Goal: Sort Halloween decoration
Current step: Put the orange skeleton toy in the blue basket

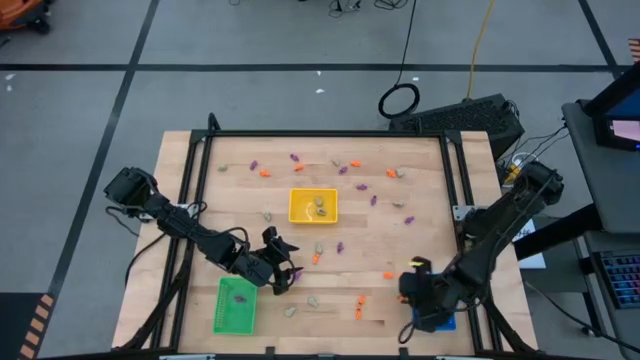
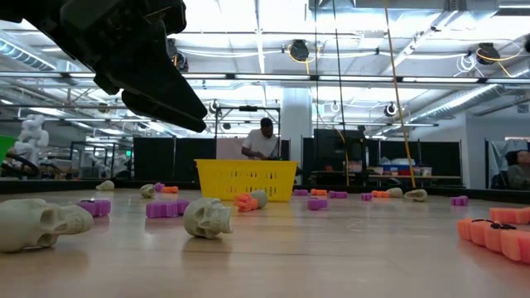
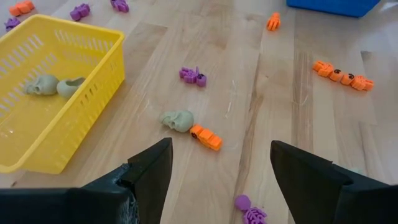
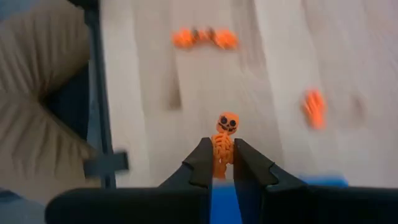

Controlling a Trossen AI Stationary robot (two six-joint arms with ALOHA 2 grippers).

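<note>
Right pincer (image 4: 222,163) pinches a moulded orange skeleton (image 4: 224,140), seemingly plastic; left pincer (image 3: 217,171) spread above the pale wood-grain counter (image 3: 261,112).

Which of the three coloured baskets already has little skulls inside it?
The yellow basket in the table's middle: two pale skulls lie inside. The green basket holds a purple piece instead.

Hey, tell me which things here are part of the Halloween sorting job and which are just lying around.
Part of the job:
- orange skeleton, gripped in the right pincer
- purple trinket just ahead of the open left pincer
- grey skulls in the yellow tray
- green tray
- blue tray

Just lying about:
- black cable coil on the floor
- person behind the table
</note>
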